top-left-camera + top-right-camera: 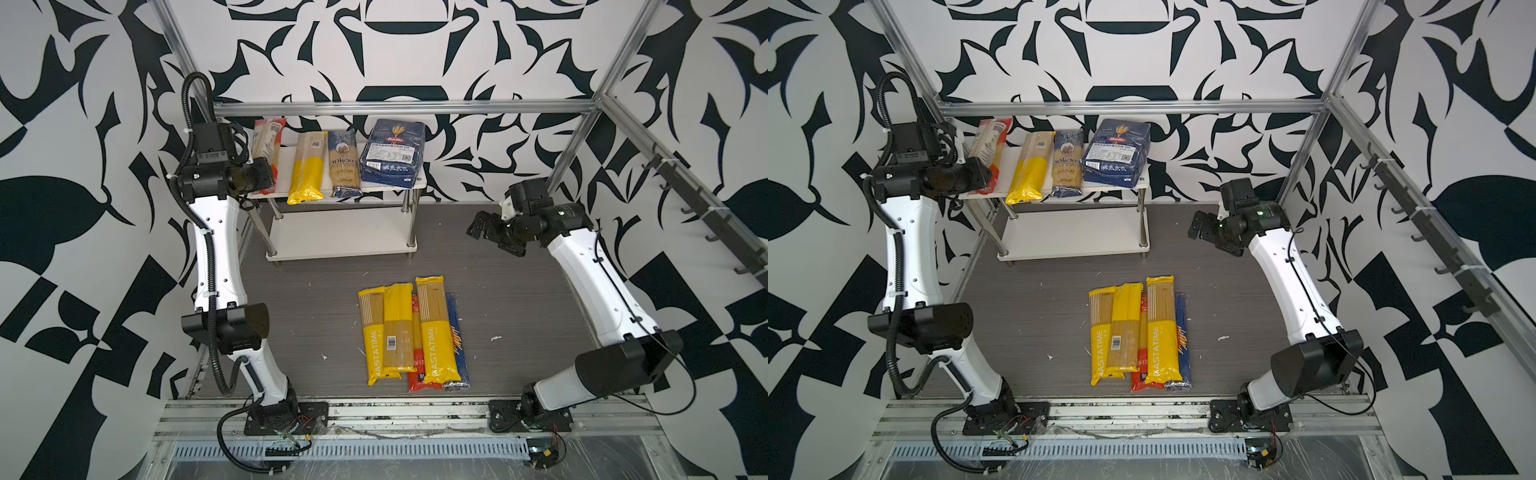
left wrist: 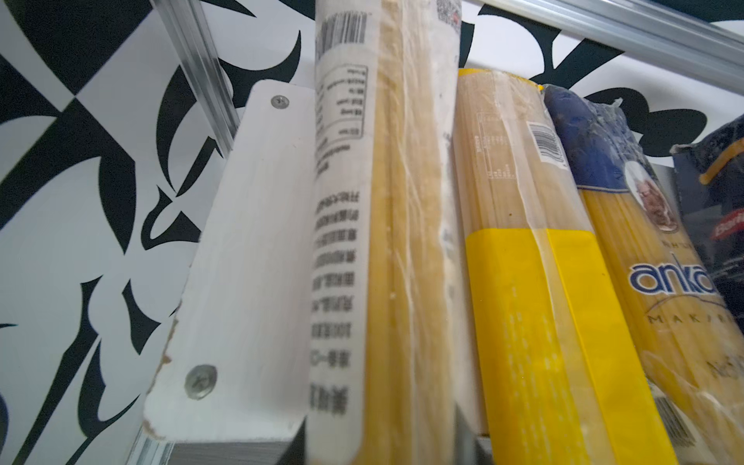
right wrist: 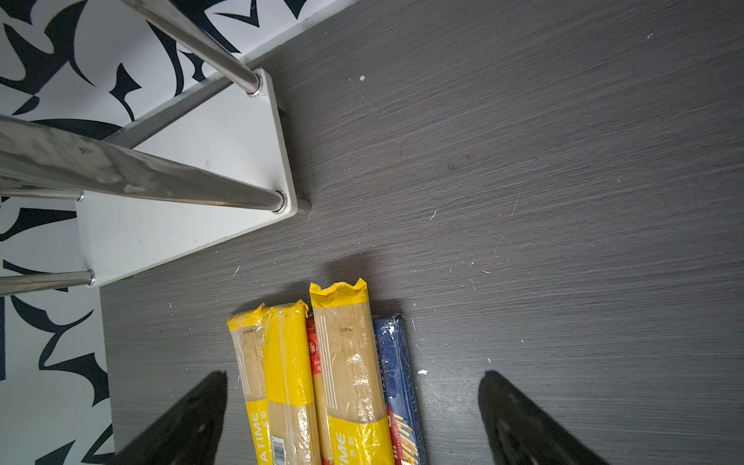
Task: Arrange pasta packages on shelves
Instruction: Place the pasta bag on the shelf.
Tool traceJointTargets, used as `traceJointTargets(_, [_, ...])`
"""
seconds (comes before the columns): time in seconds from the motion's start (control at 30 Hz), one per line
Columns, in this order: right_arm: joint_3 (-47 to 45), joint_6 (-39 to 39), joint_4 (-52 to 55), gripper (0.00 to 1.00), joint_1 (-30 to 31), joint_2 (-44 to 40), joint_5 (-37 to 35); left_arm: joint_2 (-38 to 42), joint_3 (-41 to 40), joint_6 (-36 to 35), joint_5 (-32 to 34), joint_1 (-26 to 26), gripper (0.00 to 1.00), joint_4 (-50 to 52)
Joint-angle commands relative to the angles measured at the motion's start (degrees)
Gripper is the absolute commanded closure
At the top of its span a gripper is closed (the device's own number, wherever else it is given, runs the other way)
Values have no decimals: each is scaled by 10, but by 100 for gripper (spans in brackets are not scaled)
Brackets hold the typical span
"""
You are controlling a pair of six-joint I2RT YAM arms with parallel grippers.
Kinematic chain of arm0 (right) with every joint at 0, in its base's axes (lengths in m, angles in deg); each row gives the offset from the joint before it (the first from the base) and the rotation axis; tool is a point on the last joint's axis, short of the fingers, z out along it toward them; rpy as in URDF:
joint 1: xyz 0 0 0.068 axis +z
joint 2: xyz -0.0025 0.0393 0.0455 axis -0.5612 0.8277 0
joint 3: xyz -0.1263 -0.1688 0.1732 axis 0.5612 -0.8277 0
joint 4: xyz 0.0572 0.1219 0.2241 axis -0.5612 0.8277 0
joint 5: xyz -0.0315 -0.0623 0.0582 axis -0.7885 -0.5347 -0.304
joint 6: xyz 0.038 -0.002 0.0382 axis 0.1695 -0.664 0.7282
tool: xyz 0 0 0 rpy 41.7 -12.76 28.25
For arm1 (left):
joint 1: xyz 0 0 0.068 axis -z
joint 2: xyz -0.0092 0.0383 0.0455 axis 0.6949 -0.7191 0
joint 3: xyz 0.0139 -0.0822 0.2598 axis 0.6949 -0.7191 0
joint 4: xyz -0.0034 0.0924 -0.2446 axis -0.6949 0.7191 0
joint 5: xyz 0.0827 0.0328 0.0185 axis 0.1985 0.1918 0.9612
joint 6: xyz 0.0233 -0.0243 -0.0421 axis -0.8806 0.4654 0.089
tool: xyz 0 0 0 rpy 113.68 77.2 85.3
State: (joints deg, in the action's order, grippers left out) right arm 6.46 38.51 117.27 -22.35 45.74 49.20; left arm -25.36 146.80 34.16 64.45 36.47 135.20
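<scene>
The shelves point(image 1: 417, 180) stand at the back, two white boards on chrome posts, with the lower board point(image 1: 340, 237) bare. My left gripper point(image 1: 269, 176) is shut on the near end of a red-and-white spaghetti package point(image 1: 268, 141) over the top board's left end point(image 2: 249, 241). In the left wrist view this package point(image 2: 382, 241) runs straight out from between the jaws. Beside it lie a yellow pack point(image 1: 307, 170), a blue Ankara pack point(image 1: 344, 164) and a wide Barilla bag point(image 1: 392, 151). Several more packages point(image 1: 415, 332) lie on the floor. My right gripper point(image 1: 484, 232) hangs open right of the shelves with nothing in it point(image 3: 354, 374).
An aluminium crossbar point(image 1: 403, 106) runs just above and behind the top shelf, and a slanted post point(image 2: 205, 72) passes close to its left end. A rail of black hooks point(image 1: 702, 208) lines the right wall. White crumbs dot the dark floor point(image 1: 519, 299).
</scene>
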Motion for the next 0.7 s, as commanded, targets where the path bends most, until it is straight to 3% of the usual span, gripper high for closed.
traceJointTargets(0.0, [24, 10, -12, 0, -1, -5, -11, 22, 14, -6, -26, -3, 100, -93])
traceJointTargets(0.03, [24, 11, -13, 0, -2, -6, -11, 22, 11, -7, -26, -3, 97, -92])
traceJointTargets(0.13, [25, 13, -13, 0, -1, -6, -10, 19, 11, -9, -28, -3, 55, -83])
traceJointTargets(0.23, [25, 13, -10, 0, -2, -7, -11, 21, 18, -9, -20, -3, 46, -73])
traceJointTargets(0.3, [24, 12, -8, 0, -2, -10, -10, 25, 18, -11, -13, -3, 29, -67])
traceJointTargets(0.4, [22, 7, -3, 0, -2, -15, -10, 33, 12, -12, 3, -4, 18, -57])
traceJointTargets(0.5, [16, 3, -1, 0, -2, -25, -9, 49, -1, -3, 4, -3, 16, -55])
traceJointTargets(0.67, [6, -7, 7, 0, -2, -38, -4, 91, -30, 17, 8, -2, 3, -59])
